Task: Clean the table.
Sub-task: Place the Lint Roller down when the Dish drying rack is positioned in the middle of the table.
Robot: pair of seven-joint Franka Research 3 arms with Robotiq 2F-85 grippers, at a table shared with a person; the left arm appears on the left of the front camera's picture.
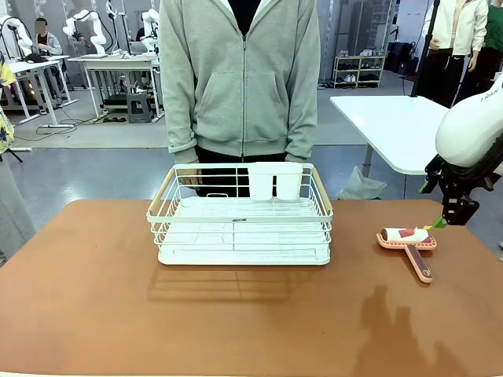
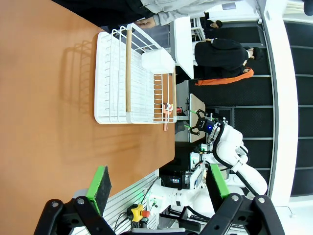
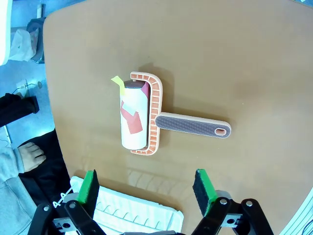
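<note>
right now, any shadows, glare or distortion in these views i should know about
Front view: the wire rack throws a soft shadow toward the camera on the table, and an arm's shadow lies below the lint roller. Left wrist view: rolled sideways, straight edges bowed. Right wrist view: sharp, faint sheen on the tabletop.

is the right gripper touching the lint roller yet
Apart. The right wrist view shows the right gripper open above the table, with bare tabletop between its green pads and the lint roller.
</note>
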